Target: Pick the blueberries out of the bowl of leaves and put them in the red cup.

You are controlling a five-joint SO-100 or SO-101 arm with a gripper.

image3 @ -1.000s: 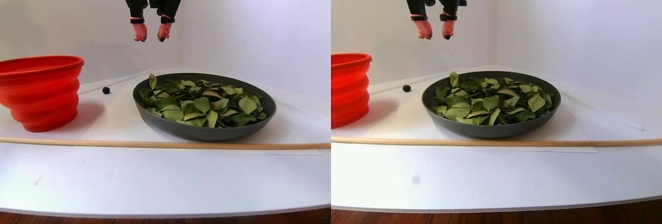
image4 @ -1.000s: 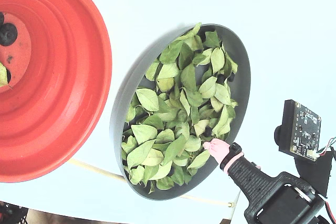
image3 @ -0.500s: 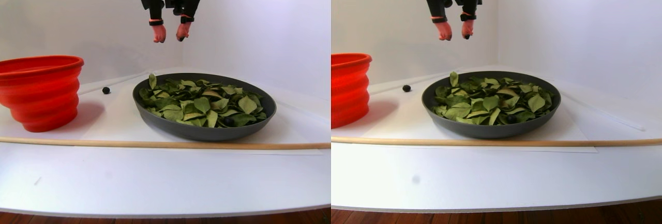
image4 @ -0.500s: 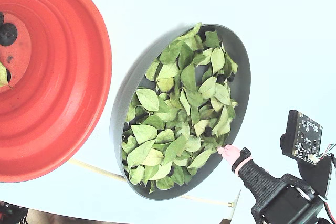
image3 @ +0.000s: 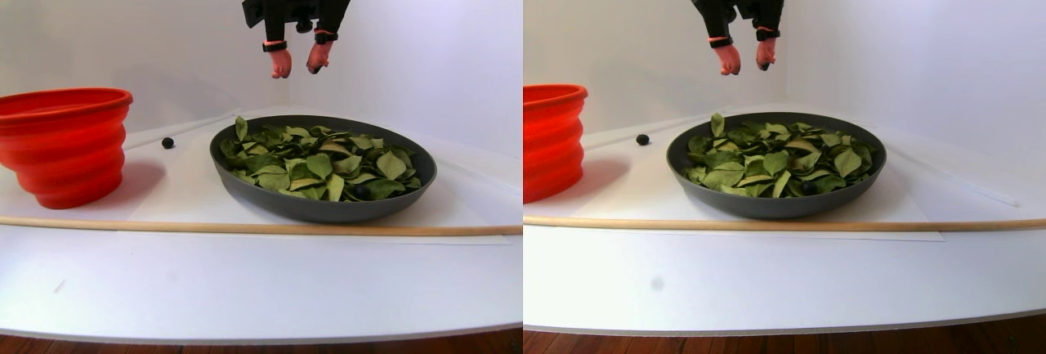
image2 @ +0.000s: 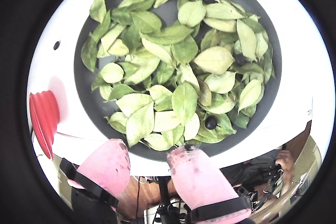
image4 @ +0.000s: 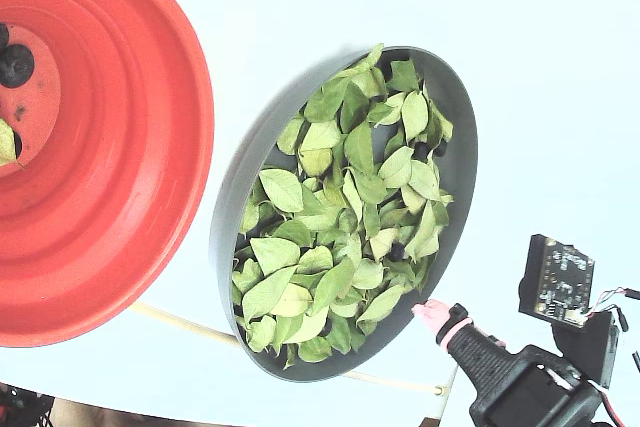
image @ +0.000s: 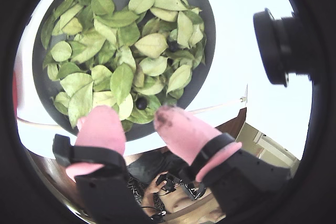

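Blueberries among leaves, lower right of bowl in a wrist view | gripper nearly closed, empty, at frame bottom | nearest berry just above right fingertip, red cup apart.

a long wooden rod lies across my white table, white walls behind.

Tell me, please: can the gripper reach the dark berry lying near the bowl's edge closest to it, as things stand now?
Probably yes. The gripper is nearly closed and empty, high above the bowl. The blueberry lies uncovered among the leaves, just ahead of the fingertips, with nothing between them.
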